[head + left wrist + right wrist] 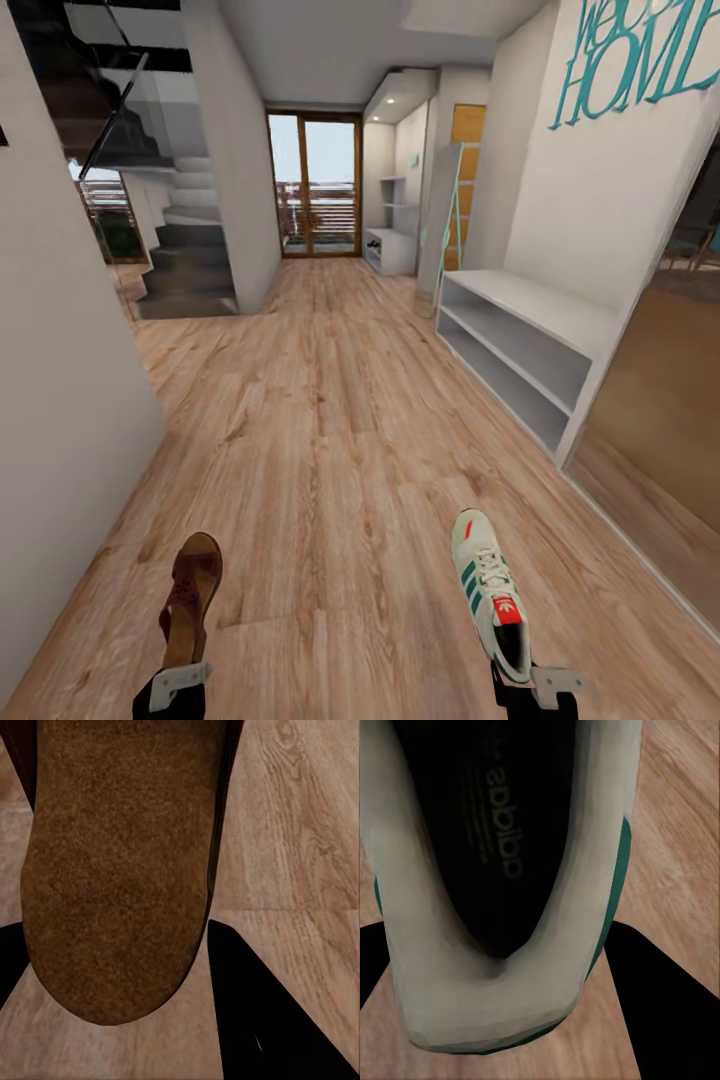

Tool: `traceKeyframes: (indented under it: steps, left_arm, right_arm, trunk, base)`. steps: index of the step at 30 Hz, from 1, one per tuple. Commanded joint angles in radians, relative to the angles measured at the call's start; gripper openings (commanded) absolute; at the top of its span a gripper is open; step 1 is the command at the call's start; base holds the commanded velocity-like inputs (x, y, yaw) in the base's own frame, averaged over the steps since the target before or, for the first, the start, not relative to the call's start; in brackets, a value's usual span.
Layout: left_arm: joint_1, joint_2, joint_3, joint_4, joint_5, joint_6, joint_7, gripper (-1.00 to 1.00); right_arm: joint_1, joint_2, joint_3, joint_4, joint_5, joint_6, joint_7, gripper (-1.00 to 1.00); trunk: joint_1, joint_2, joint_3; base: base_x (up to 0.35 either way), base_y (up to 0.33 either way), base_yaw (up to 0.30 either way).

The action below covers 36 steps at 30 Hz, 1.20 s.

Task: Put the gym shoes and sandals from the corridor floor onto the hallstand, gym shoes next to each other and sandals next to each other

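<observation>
My left gripper is shut on the heel end of a brown sandal, held above the wood-plank corridor floor. The left wrist view looks at the sandal's rough brown sole between black fingers. At the lower right, my right gripper is shut on the heel of a white gym shoe with green stripes. The right wrist view shows that shoe's dark inside. The pale grey hallstand with stepped wall shelves stands far down the corridor on the right, by the glass door.
A plain long white bench with open shelves runs along the right wall. A wall closes the left side, with stairs beyond it. A glass door ends the corridor, and a mirror panel stands at right.
</observation>
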Motion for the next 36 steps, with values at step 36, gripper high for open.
traceKeyframes:
  steps: [36]
  left_arm:
    - [0.0, -0.006, 0.011, 0.004, -0.003, -0.005, -0.009, -1.0]
  right_arm:
    - [0.0, -0.001, -0.001, -0.001, 0.003, -0.002, -0.005, -1.0]
  trunk:
    - [0.0, 0.0, 0.004]
  base:
    - [0.327, 0.0, 0.032]
